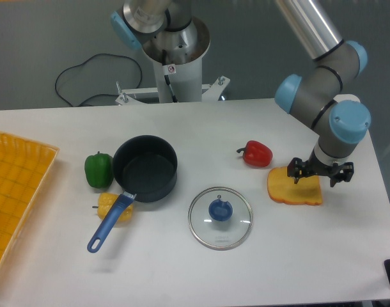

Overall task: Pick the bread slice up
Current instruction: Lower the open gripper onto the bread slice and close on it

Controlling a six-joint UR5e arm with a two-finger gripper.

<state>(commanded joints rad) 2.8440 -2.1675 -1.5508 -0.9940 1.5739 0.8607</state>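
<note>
— Where does the gripper (322, 174) stand, and what are its fingers doing?

— It hangs over the far right corner of the bread slice (293, 188), its dark fingers (300, 170) spread to either side with a gap between them. Nothing is held in that gap. Whether the fingertips touch the slice cannot be told from this view.

— And the slice itself?

— It lies flat on the white table (182, 268), on the right side, its yellow-orange face up and a darker crust along its near edge. The gripper covers part of its upper right.

— What is nearest to it?

— A red pepper (257, 153) sits just beside the slice's upper left corner; whether the two touch is unclear. Down and to the left of the slice lies a glass lid (220, 217) with a blue knob, flat on the table and apart from the slice.

— Farther out?

— A dark pot (145, 167) with a blue handle stands left of centre. A green pepper (98, 169) is just beside its left wall, and a yellow pepper (109, 206) lies under the handle, partly hidden by it. A yellow tray (16, 192) fills the left edge of the table.

— And behind the table?

— The arm's base (174, 61) rises at the back, with a black cable (86, 70) looping on the floor to its left.
</note>
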